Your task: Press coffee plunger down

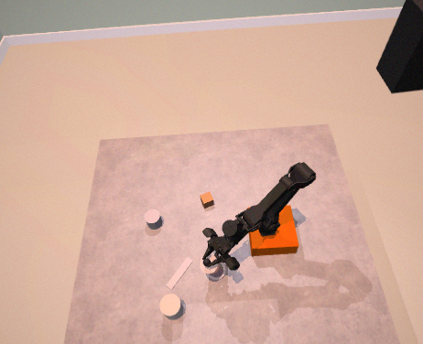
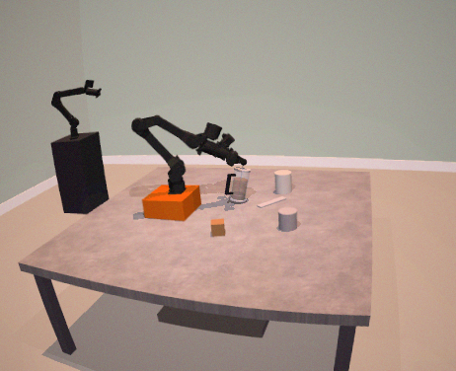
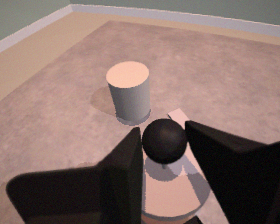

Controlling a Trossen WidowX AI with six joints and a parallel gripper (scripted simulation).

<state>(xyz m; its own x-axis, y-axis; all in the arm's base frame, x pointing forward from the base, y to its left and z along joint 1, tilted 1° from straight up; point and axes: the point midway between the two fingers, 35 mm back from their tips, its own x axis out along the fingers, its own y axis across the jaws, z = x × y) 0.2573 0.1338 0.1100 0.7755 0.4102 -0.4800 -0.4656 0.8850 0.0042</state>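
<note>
While my gripper (image 3: 162, 129) is clamped on the black knob (image 3: 164, 140) of the plunger, the pressing step is in hand. From the wrist view the knob sits between my two fingers, and only a short piece of rod shows between it and the lid (image 3: 171, 192) — so I judge the plunger is already far down, but not fully.

The coffee press (image 2: 239, 185) stands tilted on the table (image 2: 327, 257), just in front of my orange base (image 2: 172, 202), with its black handle turned toward the base. A flat white strip (image 1: 179, 273) lies just beside it, and a grey cylinder (image 3: 128, 92) stands near.

Next I should push straight down along the rod until the knob stops, without any side force that could tip the glass — then open the fingers and lift away vertically.
</note>
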